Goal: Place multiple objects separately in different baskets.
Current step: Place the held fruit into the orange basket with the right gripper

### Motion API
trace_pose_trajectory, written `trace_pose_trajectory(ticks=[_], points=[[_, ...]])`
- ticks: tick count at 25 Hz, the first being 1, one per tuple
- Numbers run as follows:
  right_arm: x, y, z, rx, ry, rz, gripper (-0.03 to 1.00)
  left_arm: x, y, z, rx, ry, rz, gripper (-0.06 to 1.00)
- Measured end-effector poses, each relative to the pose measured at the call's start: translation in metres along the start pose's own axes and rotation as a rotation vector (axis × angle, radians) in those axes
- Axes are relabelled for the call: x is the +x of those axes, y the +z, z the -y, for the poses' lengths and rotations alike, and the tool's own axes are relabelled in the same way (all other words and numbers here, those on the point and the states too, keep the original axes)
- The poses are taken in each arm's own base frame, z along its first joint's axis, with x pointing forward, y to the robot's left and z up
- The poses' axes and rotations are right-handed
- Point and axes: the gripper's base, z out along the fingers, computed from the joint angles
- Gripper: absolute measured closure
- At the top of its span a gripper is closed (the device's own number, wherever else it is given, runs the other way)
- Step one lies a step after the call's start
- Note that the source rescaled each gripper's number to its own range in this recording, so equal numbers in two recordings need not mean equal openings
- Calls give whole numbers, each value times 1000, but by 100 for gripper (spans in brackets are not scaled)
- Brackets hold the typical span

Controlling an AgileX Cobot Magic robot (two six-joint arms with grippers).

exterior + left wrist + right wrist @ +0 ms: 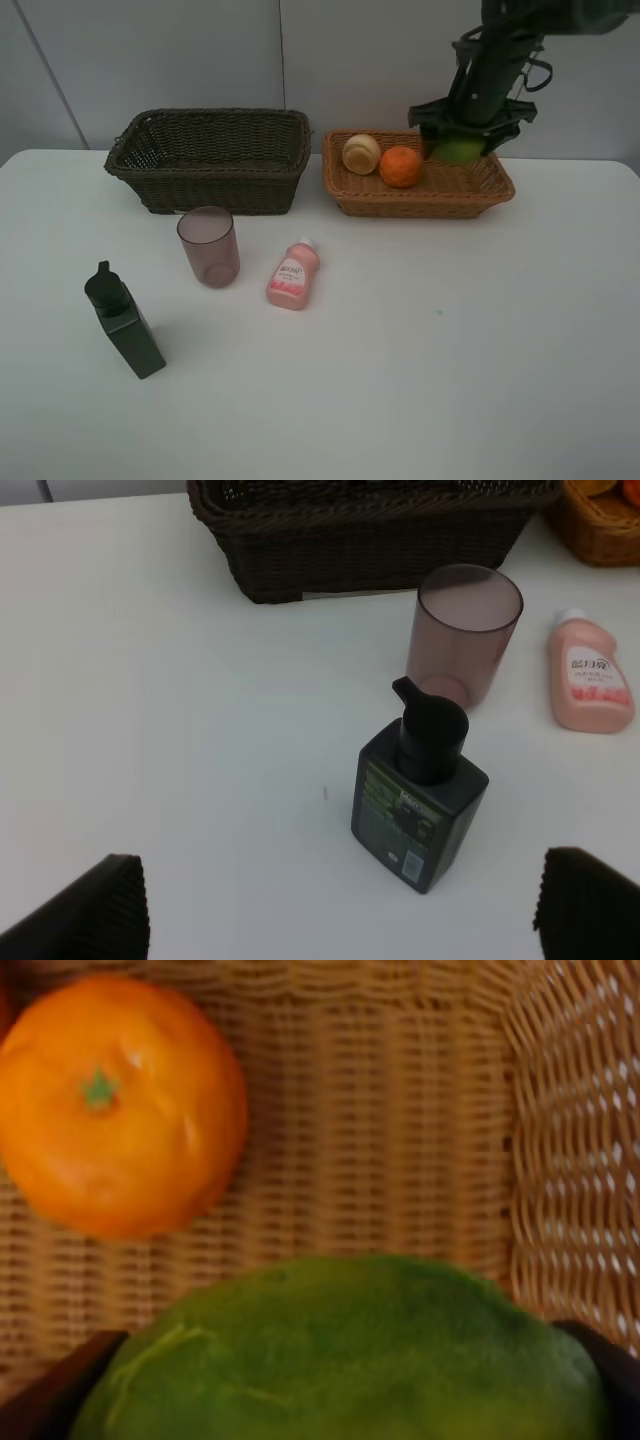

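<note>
Pump bottle (125, 325), cup (208, 246) and pink bottle (293, 275) await you; tan basket (420, 205) holds tangerine (400, 166) and round fruit (361, 153). Right claw (460, 148) grips the green fruit (340, 1360); left claw (345, 920) gapes empty.

The white table (450, 380) is lit brightly and evenly from above, and only faint, soft shadows are cast beside the dark green pump bottle (125, 325) and the translucent pink cup (208, 246). In the right wrist view the green round fruit (340, 1360) is rendered blurred, close to the lens. A soft highlight is seen on the orange tangerine (120, 1100), and the weave of the light orange-tan basket (400, 1140) is slightly softened.
</note>
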Motion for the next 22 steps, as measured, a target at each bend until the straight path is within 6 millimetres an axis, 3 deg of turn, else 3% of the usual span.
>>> trace_pose_trajectory(ticks=[6,16,22], points=[[1,28,-5,1,-20,5,34,0,0,0,0,0,0,-6],[2,33,-6,4,-24,-2,34,0,0,0,0,0,0,-6],[1,22,-6,7,-24,-1,10,0,0,0,0,0,0,-6]])
